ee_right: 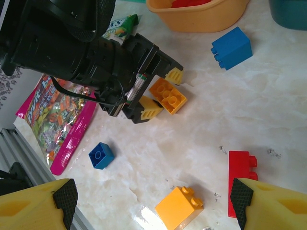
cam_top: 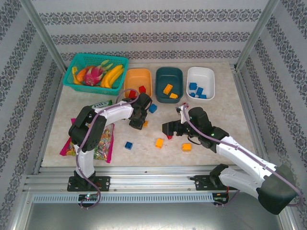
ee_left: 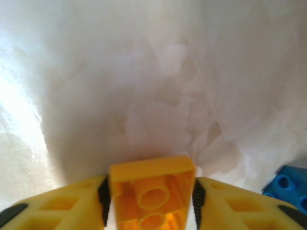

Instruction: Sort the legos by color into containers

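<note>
- Your left claw [ee_right: 163, 93] is closing on an orange-yellow brick [ee_left: 152, 191], with a black pad at each side. It is down at the counter [cam_top: 216, 120], just in front of the orange bowl [cam_top: 137, 73].
- Your right claw [ee_right: 153, 199] stands wide apart with nothing held. An orange cube [ee_right: 180, 206] lies on the counter between its fingers, and a red brick [ee_right: 241, 175] lies just beside the finger at the right of the wrist view.
- The orange bowl holds red bricks [cam_top: 142, 89]. The dark teal bowl [cam_top: 169, 72] holds two orange-yellow pieces [cam_top: 167, 88]. The white bowl [cam_top: 200, 72] holds blue pieces [cam_top: 196, 90].
- Loose on the counter you have a blue brick [cam_top: 152, 108] just beside the left claw. A small blue cube [cam_top: 128, 145] lies near the candy bag [cam_top: 91, 143]. Another orange brick [cam_top: 186, 147] lies beside the right arm.
- The teal basket [cam_top: 79, 60] with fruit sits at the far left, next to the orange bowl.
</note>
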